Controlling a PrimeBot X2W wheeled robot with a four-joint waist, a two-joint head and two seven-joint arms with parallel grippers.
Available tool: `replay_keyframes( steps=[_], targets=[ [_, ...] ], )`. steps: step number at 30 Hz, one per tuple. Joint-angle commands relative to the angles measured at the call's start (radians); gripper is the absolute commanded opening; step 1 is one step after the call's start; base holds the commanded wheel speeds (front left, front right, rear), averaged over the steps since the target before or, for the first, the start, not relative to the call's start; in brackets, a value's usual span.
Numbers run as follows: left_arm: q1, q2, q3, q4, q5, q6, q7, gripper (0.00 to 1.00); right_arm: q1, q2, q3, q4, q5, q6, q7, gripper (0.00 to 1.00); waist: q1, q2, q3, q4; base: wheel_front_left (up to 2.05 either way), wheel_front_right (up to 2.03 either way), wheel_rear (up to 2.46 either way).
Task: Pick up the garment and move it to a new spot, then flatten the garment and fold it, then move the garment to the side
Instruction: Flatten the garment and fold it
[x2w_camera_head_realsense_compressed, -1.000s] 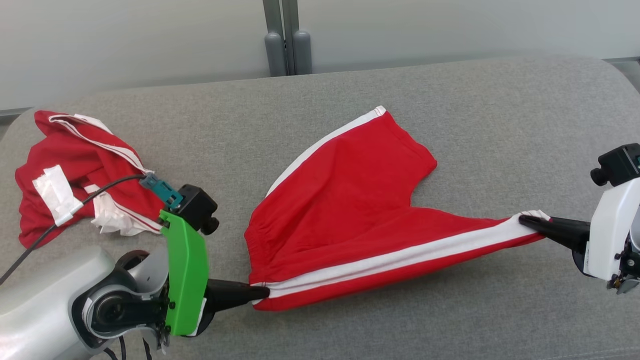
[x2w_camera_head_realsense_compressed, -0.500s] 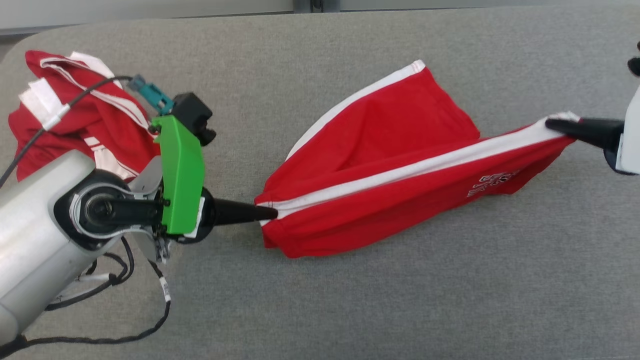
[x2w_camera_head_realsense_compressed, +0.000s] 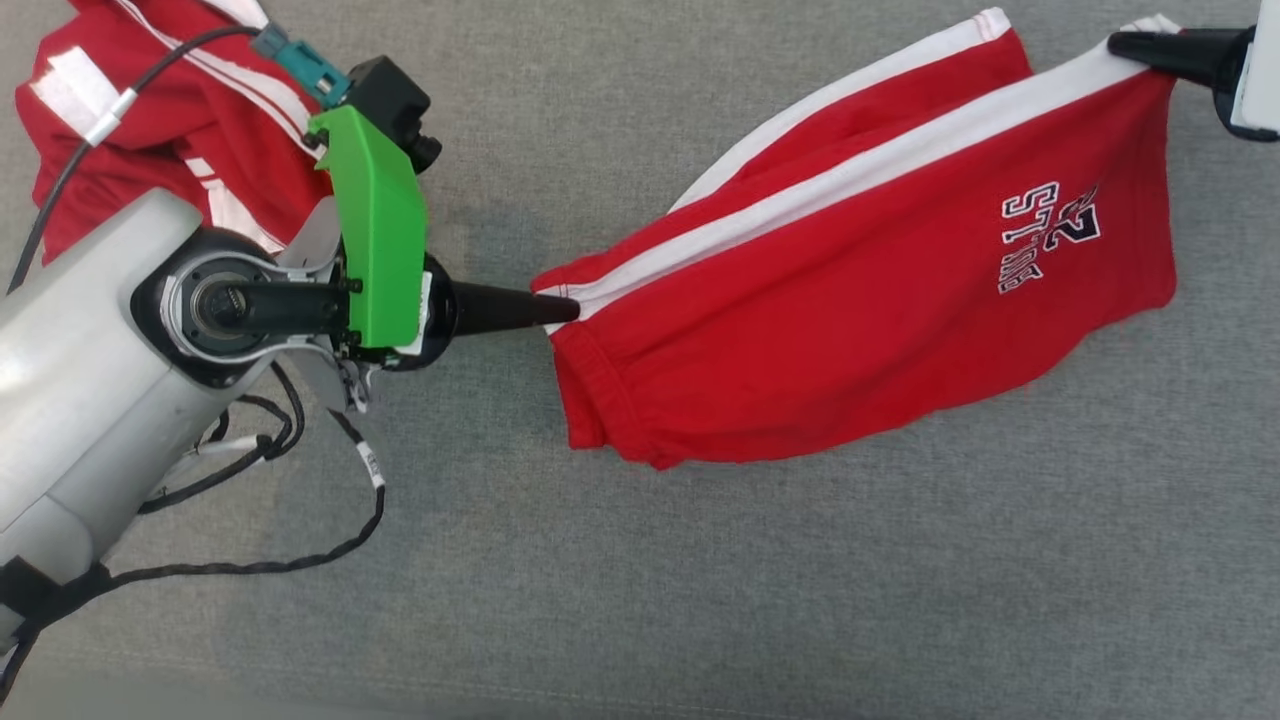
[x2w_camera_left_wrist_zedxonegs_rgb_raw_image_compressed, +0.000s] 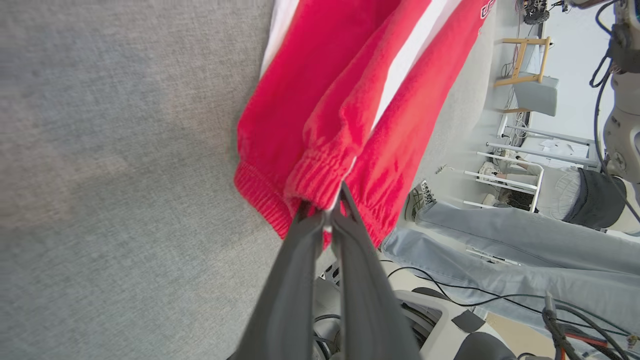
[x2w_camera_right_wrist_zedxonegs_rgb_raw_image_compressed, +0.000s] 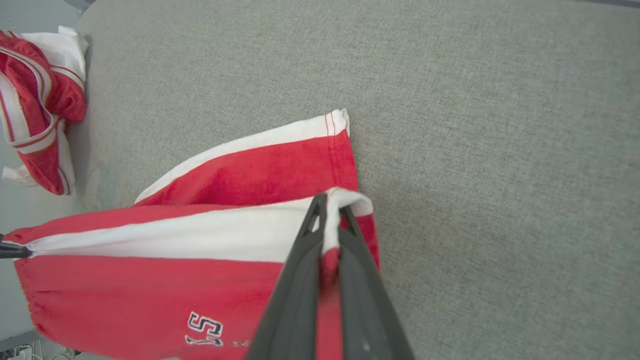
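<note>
Over grey surface, left gripper and right gripper clamp the garment.

You work over a grey fabric surface. A crumpled red-and-white garment lies at its left end. The red shorts spread over its middle; contact cannot be confirmed.

The shorts stretch between the left end effector and the right end effector, over the tabletop. A second garment lies behind the left end effector, apart from the shorts.
</note>
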Motion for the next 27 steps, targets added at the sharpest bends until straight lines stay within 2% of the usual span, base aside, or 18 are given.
replay_keyframes(
  steps=[1,11,12,13,14,15,16,17,27],
  targets=[
    [-0.02,-0.011,0.009,0.015,0.005,-0.007,-0.001,0.0,-0.025,0.01,0.002,0.018,-0.018,0.0,0.003,0.0,0.0,0.0,0.065,0.058,0.0,0.0,0.0],
    [-0.042,-0.062,0.031,0.107,0.016,-0.028,-0.013,0.0,-0.088,0.076,0.017,0.109,-0.081,0.0,-0.036,0.0,0.0,0.0,0.103,0.078,0.0,0.0,0.0],
    [-0.042,-0.067,0.03,0.112,0.02,-0.03,-0.011,0.0,-0.089,0.084,0.018,0.113,-0.081,0.0,-0.043,0.05,0.0,0.0,0.105,0.078,0.0,0.0,0.0],
    [-0.043,-0.069,0.028,0.117,0.026,-0.031,-0.008,0.03,-0.088,0.089,0.02,0.116,-0.081,0.0,-0.047,0.04,0.0,0.0,0.105,0.078,0.0,0.0,0.0],
    [-0.043,-0.07,0.025,0.123,0.031,-0.033,-0.006,0.48,-0.084,0.094,0.022,0.117,-0.082,0.0,-0.051,0.07,0.0,0.0,0.104,0.076,0.0,0.0,0.0],
    [-0.04,-0.071,0.023,0.127,0.037,-0.034,-0.004,0.82,-0.08,0.099,0.025,0.115,-0.083,0.0,-0.058,0.26,0.0,0.0,0.1,0.074,0.0,0.0,0.0],
    [-0.037,-0.07,0.022,0.131,0.042,-0.034,-0.003,1.0,-0.076,0.105,0.027,0.113,-0.082,0.0,-0.065,0.48,0.0,0.0,0.096,0.07,0.0,0.0,0.0],
    [-0.035,-0.069,0.021,0.134,0.047,-0.035,-0.004,1.0,-0.07,0.11,0.03,0.109,-0.081,0.0,-0.073,1.0,0.0,0.0,0.091,0.068,0.0,0.0,0.0],
    [-0.003,-0.023,0.036,0.122,0.098,-0.039,-0.04,1.0,-0.004,0.115,0.039,0.06,-0.059,0.0,-0.201,1.0,0.0,0.0,-0.017,0.033,0.0,0.0,0.0]
  ],
)
